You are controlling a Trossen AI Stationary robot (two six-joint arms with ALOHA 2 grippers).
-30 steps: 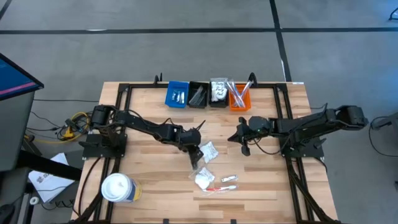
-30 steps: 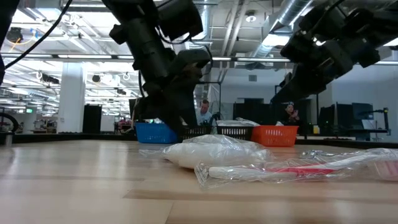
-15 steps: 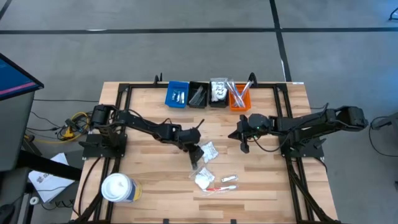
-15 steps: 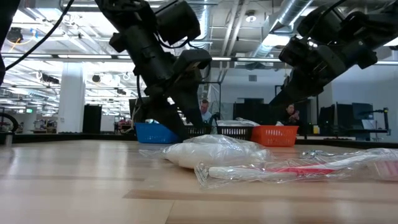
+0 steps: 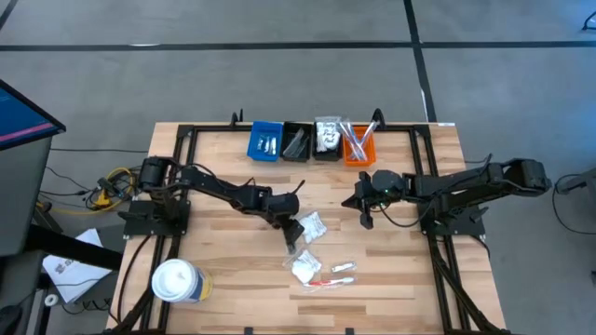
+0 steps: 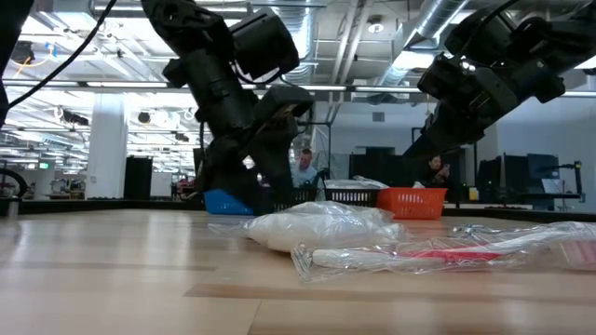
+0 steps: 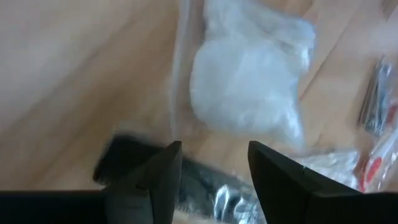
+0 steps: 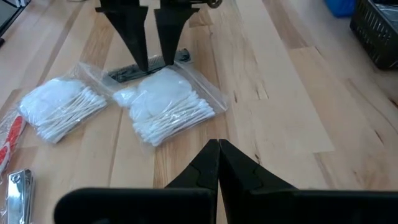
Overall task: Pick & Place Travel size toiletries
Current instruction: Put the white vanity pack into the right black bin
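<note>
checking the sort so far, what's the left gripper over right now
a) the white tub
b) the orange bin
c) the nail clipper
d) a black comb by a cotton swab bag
d: the left gripper stands open over the black comb, beside the bag of cotton swabs.

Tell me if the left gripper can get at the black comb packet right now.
Probably yes. The left gripper hangs open right over the black comb packet, jaws astride it, nothing between. The cotton swab bag lies against the comb's side and might get pinched.
</note>
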